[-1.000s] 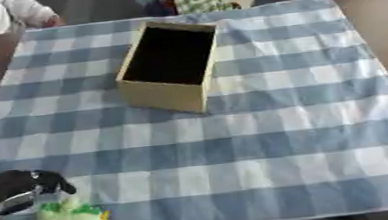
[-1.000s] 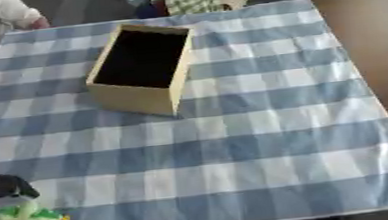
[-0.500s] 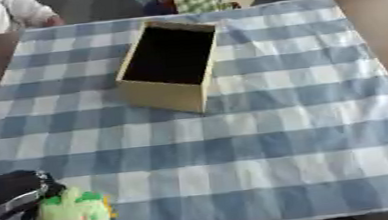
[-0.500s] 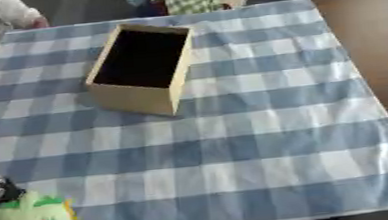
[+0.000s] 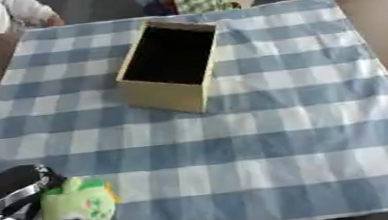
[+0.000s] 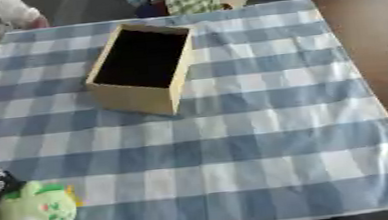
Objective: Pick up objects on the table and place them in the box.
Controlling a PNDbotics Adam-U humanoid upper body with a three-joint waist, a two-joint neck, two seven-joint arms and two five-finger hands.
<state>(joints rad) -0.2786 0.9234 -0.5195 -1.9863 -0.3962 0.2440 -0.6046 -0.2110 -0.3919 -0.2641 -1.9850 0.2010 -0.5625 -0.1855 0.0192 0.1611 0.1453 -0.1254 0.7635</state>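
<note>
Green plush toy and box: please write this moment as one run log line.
left hand: shut on green plush toy, near-left cloth corner | box: open, upright, apart | right hand: not in view

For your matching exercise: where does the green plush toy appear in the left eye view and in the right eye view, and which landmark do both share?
Left eye view: green plush toy at the lower left, against the left hand.
Right eye view: the toy sits nearer the left edge, in the bottom corner.
Shared landmark: the open box on the checked cloth, up and right of the toy.
</note>
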